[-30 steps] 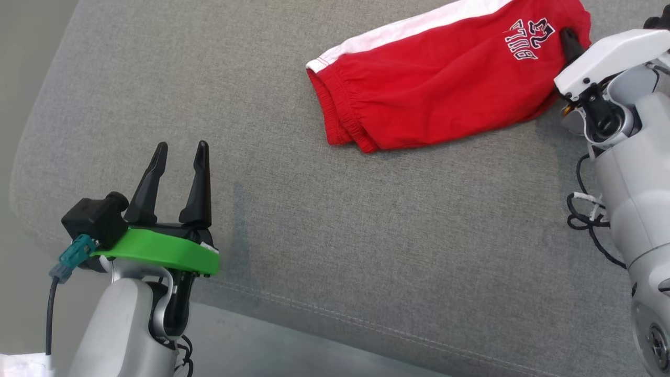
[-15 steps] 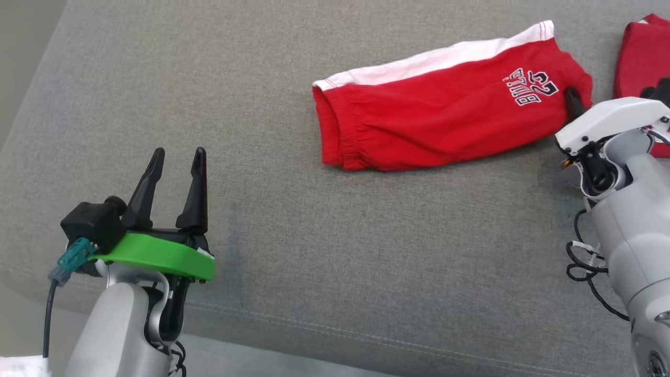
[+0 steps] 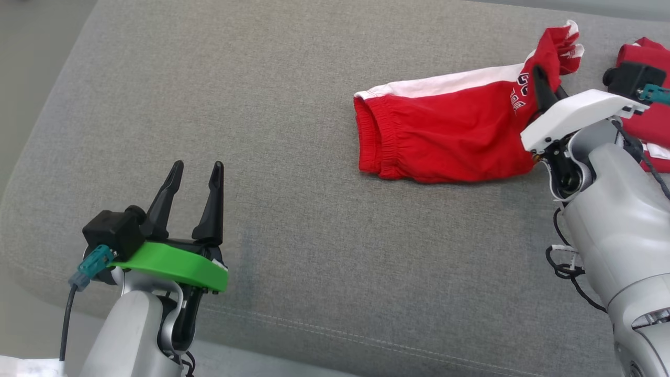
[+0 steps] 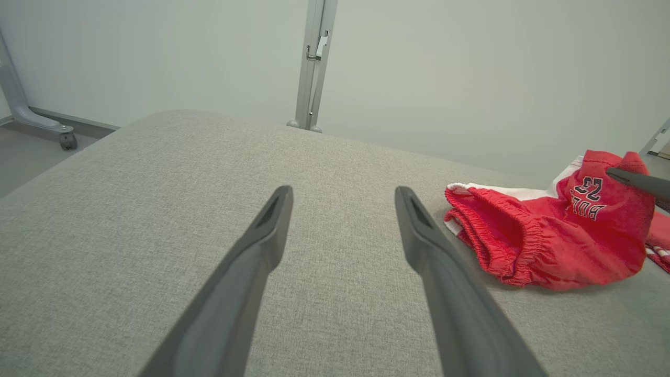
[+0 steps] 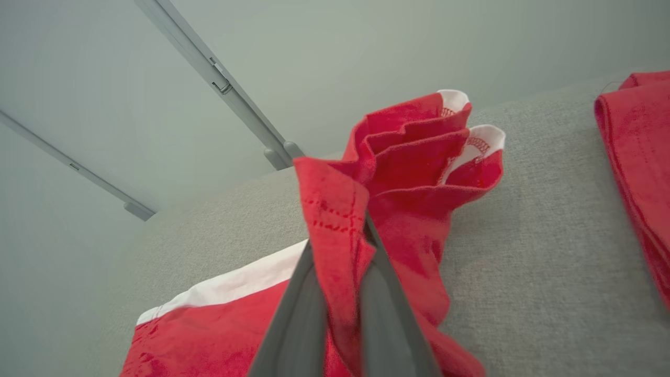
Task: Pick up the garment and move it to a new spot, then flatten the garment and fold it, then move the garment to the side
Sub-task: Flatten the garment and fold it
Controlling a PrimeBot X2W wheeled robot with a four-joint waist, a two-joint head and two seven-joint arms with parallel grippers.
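The garment (image 3: 445,136) is a pair of red shorts with a white side stripe and a printed logo, lying on the grey cushioned surface (image 3: 314,220) at the upper right. My right gripper (image 3: 539,78) is shut on its right leg end, which stands bunched and raised off the surface. The right wrist view shows the red cloth (image 5: 413,152) pinched between my right gripper (image 5: 340,246). The elastic waist end rests on the surface. My left gripper (image 3: 198,167) stands open at the lower left, well apart from the garment (image 4: 544,246); nothing lies in my left gripper (image 4: 343,193).
A second red garment (image 3: 654,125) lies at the far right, behind my right wrist, and its edge (image 5: 638,157) is close to the raised end. The cushion's front seam runs along the bottom. A grey metal post (image 4: 314,63) stands behind the cushion.
The head camera has shifted. My right gripper has raised the garment's right end off the surface, so it now bunches upward and the logo is partly folded away. The left gripper stays open.
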